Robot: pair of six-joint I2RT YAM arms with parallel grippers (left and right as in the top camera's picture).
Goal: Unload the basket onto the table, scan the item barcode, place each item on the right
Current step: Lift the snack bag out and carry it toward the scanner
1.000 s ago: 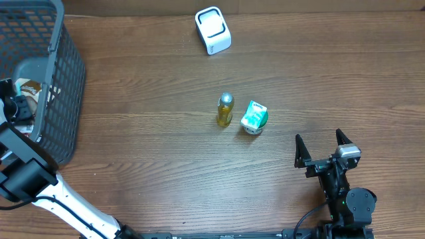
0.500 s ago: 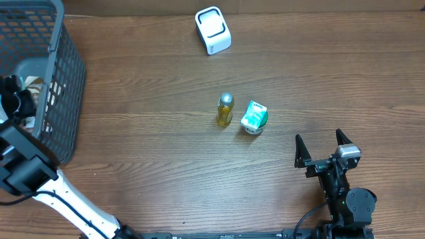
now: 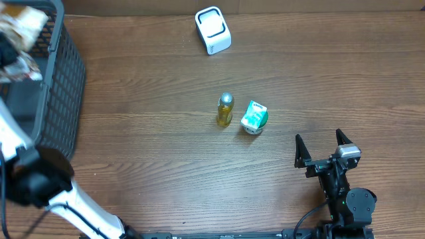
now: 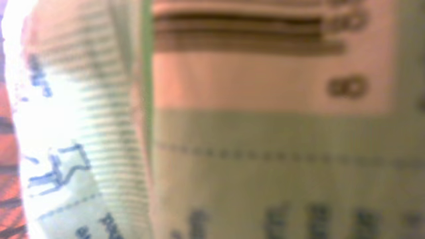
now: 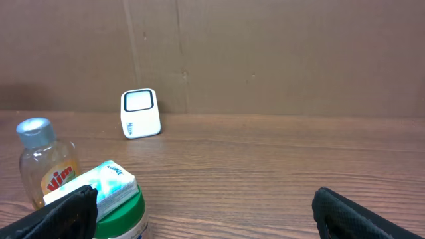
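Observation:
At the far left, above the dark mesh basket, my left gripper is shut on a crinkly printed packet, which shows blurred. That packet fills the whole left wrist view with pale green and pink print, and the fingers are hidden. The white barcode scanner stands at the back of the table, window facing me; in the right wrist view the scanner sits by the wall. My right gripper rests open near the front right with nothing between its fingers.
A small yellow bottle with a silver cap and a green-lidded tub with a teal packet on top stand mid-table. Both the bottle and the tub lie left of my right gripper. A brown cardboard wall backs the table.
My left gripper has come up out of the basket with the packet and moved toward the far edge. The right arm and the things on the table have not moved.

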